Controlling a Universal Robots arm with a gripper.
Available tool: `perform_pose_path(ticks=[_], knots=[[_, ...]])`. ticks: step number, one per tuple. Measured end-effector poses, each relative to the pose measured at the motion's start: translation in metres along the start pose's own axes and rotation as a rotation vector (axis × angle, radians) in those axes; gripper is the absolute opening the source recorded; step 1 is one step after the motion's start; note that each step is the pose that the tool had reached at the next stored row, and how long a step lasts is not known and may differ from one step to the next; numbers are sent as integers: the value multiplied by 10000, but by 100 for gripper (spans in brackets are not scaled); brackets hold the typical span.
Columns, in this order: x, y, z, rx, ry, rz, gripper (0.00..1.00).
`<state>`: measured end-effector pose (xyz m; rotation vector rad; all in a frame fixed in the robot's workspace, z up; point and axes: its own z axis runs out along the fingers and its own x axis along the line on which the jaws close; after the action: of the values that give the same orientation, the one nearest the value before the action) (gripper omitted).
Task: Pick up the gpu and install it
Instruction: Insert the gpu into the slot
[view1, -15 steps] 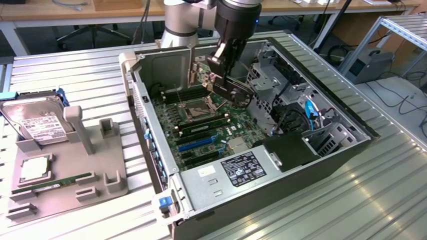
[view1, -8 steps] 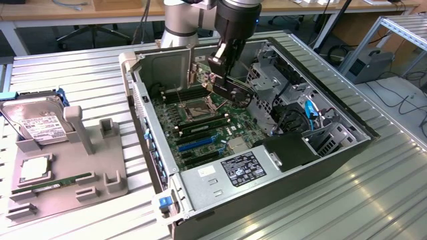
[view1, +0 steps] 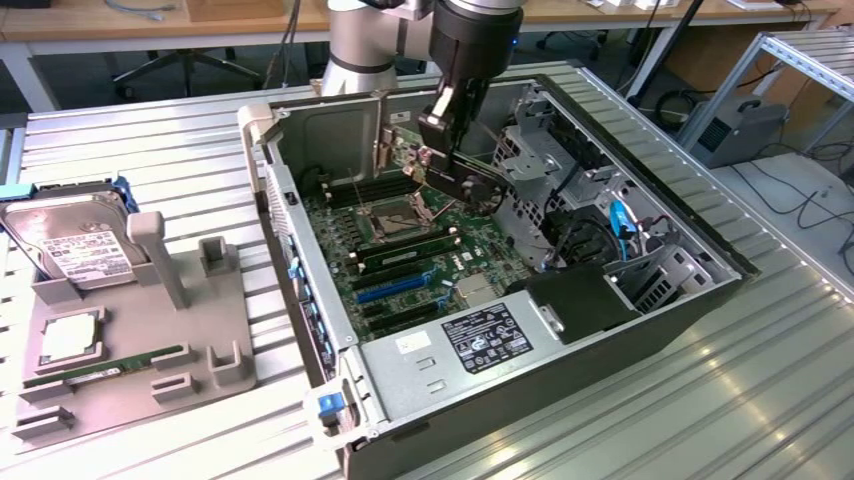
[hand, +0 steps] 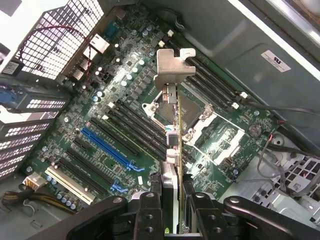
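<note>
**Status.** The hand is clamped narrowly on the gpu, gripping it near its middle. The card hangs inside the open computer case, clear of the motherboard. It sits above the processor socket, not above the blue slot.

**Orientation.** The card stands on edge. Its long axis runs from the hand out across the board, and the bracket end points toward the case's rear wall. It lies at an angle to the slots, not parallel to them.

**Risks.**
- The card is held only near its middle, so the free bracket end may sag or twist, and the connector edge would then meet a slot crooked.
- A descent from this position would land on the socket or the memory slots and damage them.
- The bracket may catch on the rear wall.
- The loose cables lie near the path.
</note>
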<state>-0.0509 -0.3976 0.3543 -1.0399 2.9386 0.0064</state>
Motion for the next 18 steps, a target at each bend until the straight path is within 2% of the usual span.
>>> perform_pose_path(ticks=[18], knots=[[0, 0, 0, -19, -4, -762, 27]])
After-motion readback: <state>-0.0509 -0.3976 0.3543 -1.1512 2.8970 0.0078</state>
